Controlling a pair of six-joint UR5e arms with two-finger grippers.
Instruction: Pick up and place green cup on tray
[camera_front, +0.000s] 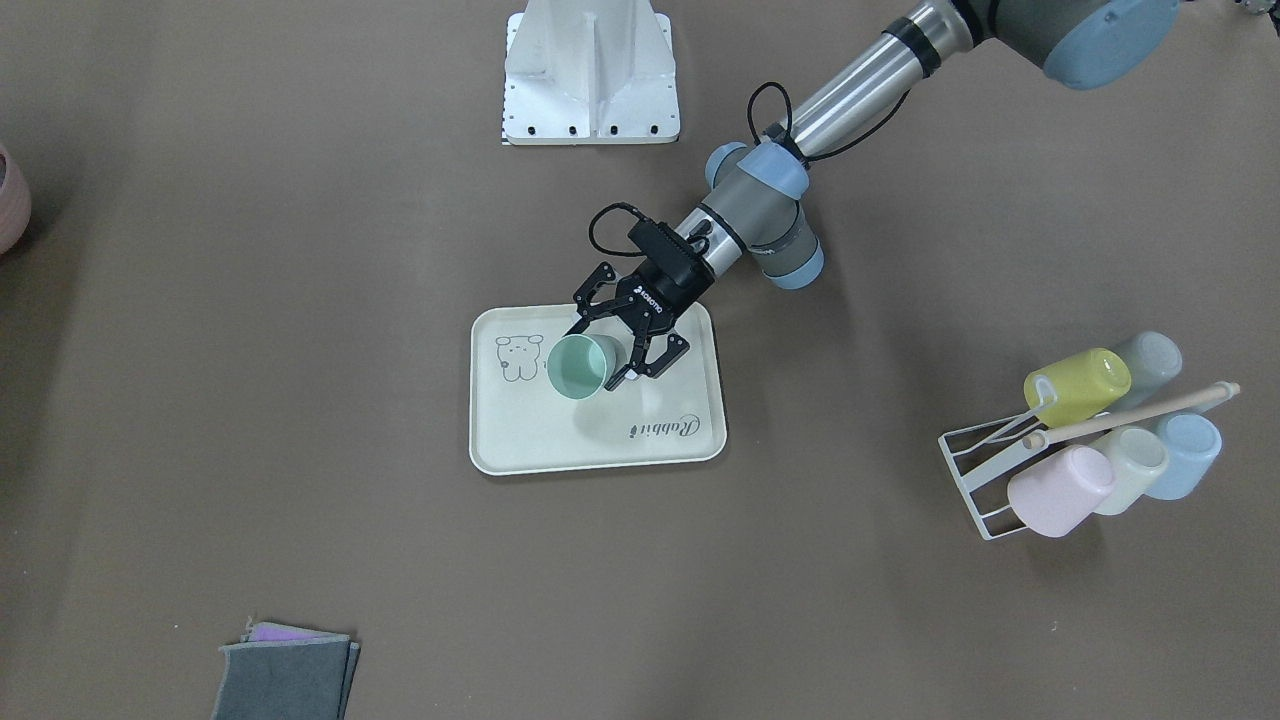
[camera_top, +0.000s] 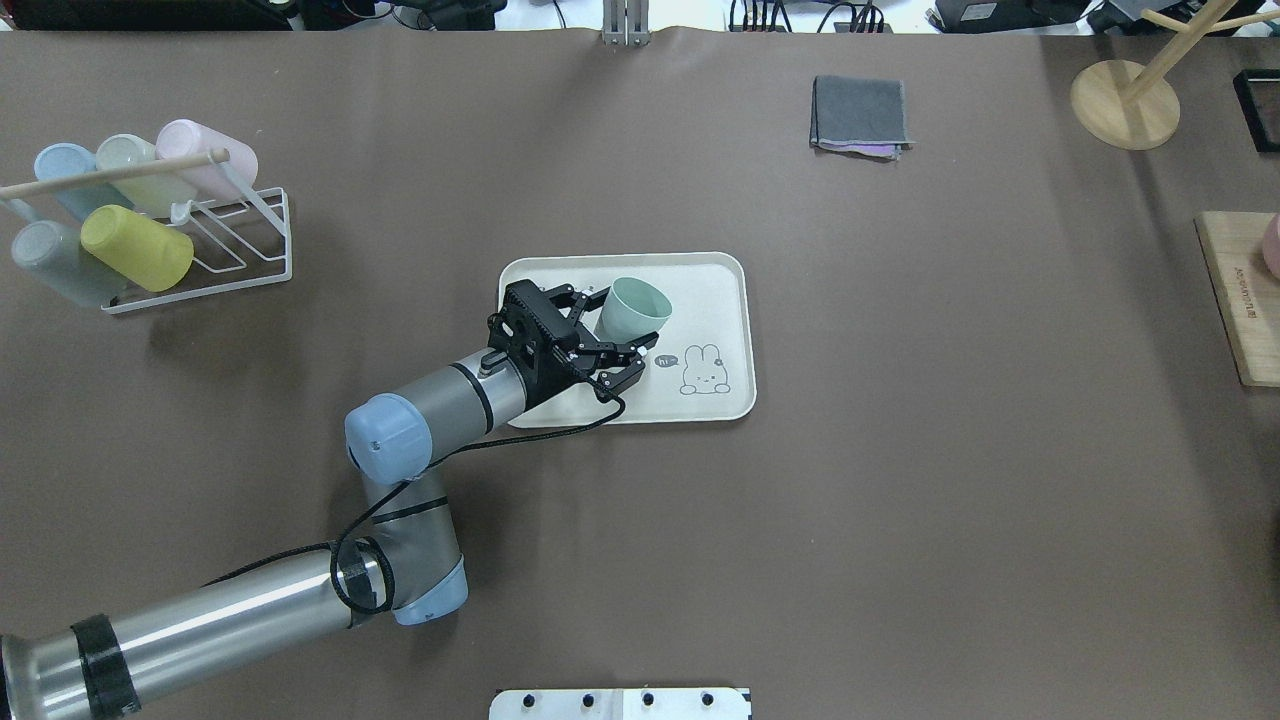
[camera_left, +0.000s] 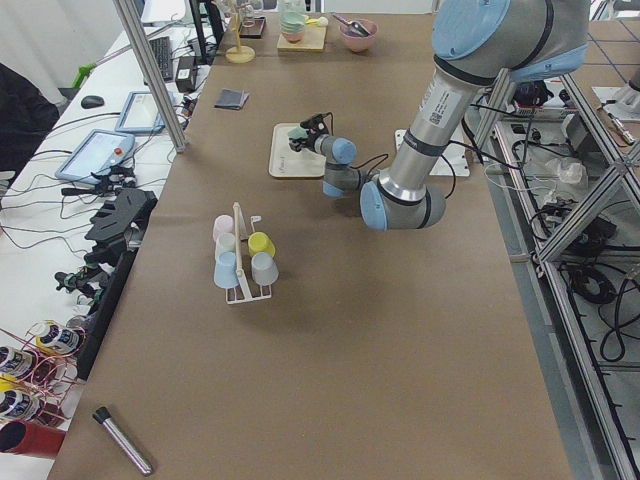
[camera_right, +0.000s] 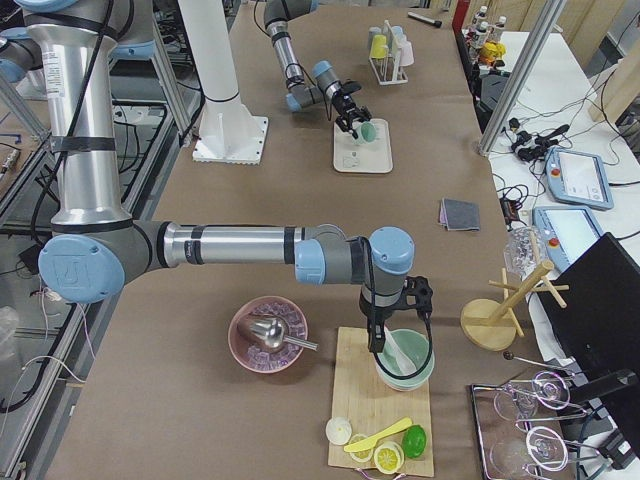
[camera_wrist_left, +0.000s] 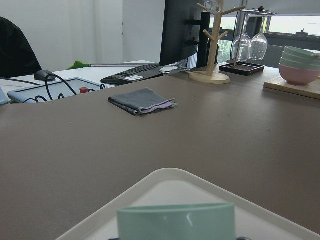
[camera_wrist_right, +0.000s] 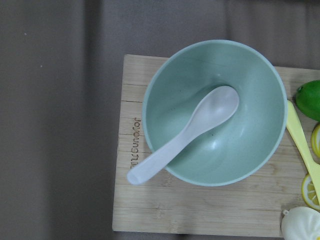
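The pale mint green cup (camera_front: 578, 367) is tilted over the cream tray (camera_front: 600, 445), its mouth turned away from the robot. My left gripper (camera_front: 604, 351) reaches in low over the tray, opening around the cup's lower part, with a finger on each side. The overhead view shows the same: cup (camera_top: 633, 308), gripper (camera_top: 612, 338), tray (camera_top: 705, 280). The cup's rim fills the bottom of the left wrist view (camera_wrist_left: 175, 222). My right gripper (camera_right: 400, 335) hangs over a green bowl (camera_wrist_right: 215, 115) holding a white spoon (camera_wrist_right: 185, 135). It is open.
A white wire rack (camera_top: 250, 260) with several cups, among them a yellow-green cup (camera_top: 135, 248), stands on the robot's left. A folded grey cloth (camera_top: 860, 115) lies beyond the tray. A wooden stand (camera_top: 1125, 100) and a wooden board (camera_top: 1240, 300) are on the right.
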